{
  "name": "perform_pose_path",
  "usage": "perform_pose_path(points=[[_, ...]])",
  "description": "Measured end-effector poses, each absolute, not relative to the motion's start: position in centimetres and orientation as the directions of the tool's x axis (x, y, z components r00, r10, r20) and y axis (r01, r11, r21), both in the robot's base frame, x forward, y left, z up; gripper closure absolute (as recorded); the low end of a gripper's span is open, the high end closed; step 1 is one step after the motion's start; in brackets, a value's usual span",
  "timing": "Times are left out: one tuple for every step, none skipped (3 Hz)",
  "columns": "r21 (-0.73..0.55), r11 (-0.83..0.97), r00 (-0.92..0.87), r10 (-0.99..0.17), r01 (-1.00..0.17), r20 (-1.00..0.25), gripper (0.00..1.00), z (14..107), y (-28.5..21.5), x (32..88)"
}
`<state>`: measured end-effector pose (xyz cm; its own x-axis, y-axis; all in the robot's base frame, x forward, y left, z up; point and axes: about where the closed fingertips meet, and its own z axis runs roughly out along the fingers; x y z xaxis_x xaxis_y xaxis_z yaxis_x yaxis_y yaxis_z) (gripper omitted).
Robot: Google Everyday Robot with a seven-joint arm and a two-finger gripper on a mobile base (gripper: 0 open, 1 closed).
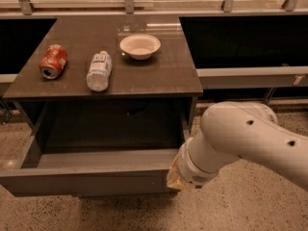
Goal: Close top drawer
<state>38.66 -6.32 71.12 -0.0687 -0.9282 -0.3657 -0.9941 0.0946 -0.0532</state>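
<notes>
The top drawer [86, 181] is pulled far out from under the dark table top [159, 76]. Its wide flat front panel faces me at the bottom of the view, and its shallow box looks empty. My gripper [174, 181] is at the drawer's front right corner, at the end of the white arm [240, 134] that reaches in from the right. The wrist hides most of the gripper, which is against or just beside the right end of the front panel.
On the table top lie a red soda can [53, 60] on its side, a clear plastic bottle [98, 70] on its side, and a white bowl [140, 45]. Dark recesses flank the table. A railing runs along the back. The floor is speckled stone.
</notes>
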Motion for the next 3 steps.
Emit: perform_pose_path(points=[[-0.029,0.086,-0.071,-0.937,-0.996,-0.343,1.0,67.4,-5.6,39.5],[0.0,0.057,-0.054,-0.945,-0.998,-0.323,1.0,65.1,-5.0,39.6],[0.009,0.052,-0.053,-0.947,-0.999,-0.317,1.0,64.4,-4.6,39.7]])
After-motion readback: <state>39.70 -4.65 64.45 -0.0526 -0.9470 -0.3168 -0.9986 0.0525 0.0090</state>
